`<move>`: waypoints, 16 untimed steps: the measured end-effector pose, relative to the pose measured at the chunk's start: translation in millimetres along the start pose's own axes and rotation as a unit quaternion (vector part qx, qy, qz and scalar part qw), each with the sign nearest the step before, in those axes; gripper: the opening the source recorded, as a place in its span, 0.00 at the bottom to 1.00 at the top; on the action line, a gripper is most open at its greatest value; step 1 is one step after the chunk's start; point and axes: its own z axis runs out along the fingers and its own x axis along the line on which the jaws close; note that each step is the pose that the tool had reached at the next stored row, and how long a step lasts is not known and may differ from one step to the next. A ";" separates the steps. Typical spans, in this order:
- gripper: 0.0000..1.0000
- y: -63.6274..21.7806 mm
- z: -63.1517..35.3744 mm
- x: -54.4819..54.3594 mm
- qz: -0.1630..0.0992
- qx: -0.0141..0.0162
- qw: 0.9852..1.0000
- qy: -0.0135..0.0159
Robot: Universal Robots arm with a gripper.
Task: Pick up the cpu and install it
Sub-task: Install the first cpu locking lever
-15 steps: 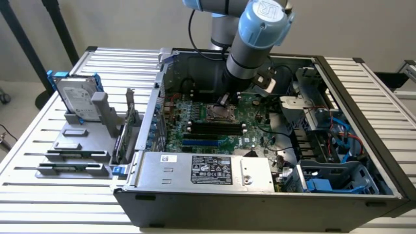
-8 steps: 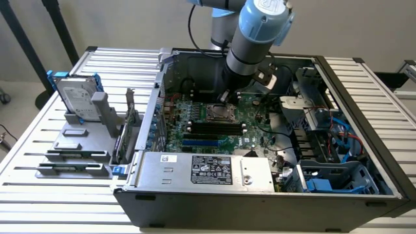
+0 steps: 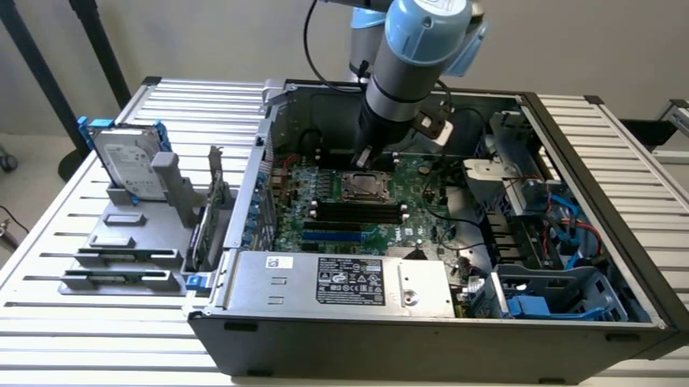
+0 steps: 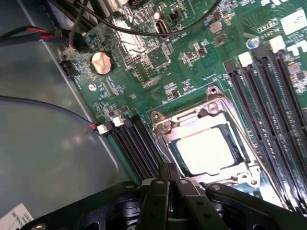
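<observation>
One cpu (image 4: 205,149) seated in motherboard socket (image 4: 165,127) | gripper (image 4: 168,175) pressed together, empty, just beside it

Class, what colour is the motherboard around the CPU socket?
Green motherboard, clearest in the wrist view.
</observation>
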 end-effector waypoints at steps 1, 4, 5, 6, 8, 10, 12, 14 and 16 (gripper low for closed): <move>0.11 -0.7 -2.1 -1.9 0.000 0.000 1.000 0.000; 0.11 -2.2 -9.1 -8.0 0.000 0.001 1.000 0.001; 0.11 -2.6 -11.5 -10.1 0.000 0.001 1.000 0.001; 0.11 -3.0 -14.0 -12.2 0.000 0.001 1.000 0.002; 0.11 -3.6 -19.2 -16.6 0.000 0.001 1.000 0.002; 0.11 -4.0 -24.3 -21.1 0.000 0.002 1.000 0.003; 0.11 -4.4 -29.3 -25.6 0.000 0.002 1.000 0.003; 0.11 -4.1 -34.5 -29.6 0.000 0.002 1.000 0.004; 0.11 -3.1 -39.1 -33.6 0.000 0.003 1.000 0.004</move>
